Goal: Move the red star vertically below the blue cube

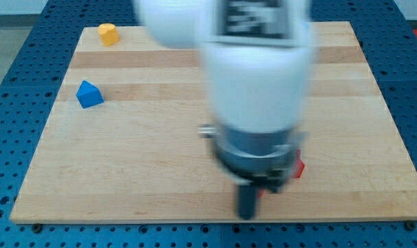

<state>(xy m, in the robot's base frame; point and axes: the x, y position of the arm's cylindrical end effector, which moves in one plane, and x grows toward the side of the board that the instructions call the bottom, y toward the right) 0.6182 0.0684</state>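
Look to the far left corner of the wooden board (126, 172): you have a yellow block (109, 34) sitting there, its exact shape hard to make out. The board itself is pale, planked wood, and it rests on a blue perforated table (16, 103) that frames it on every side.

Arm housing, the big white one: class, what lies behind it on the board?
A sliver of the red block peeks out at the white arm housing's right edge; the rest is covered, its shape unclear. My tip sits below-left of it.
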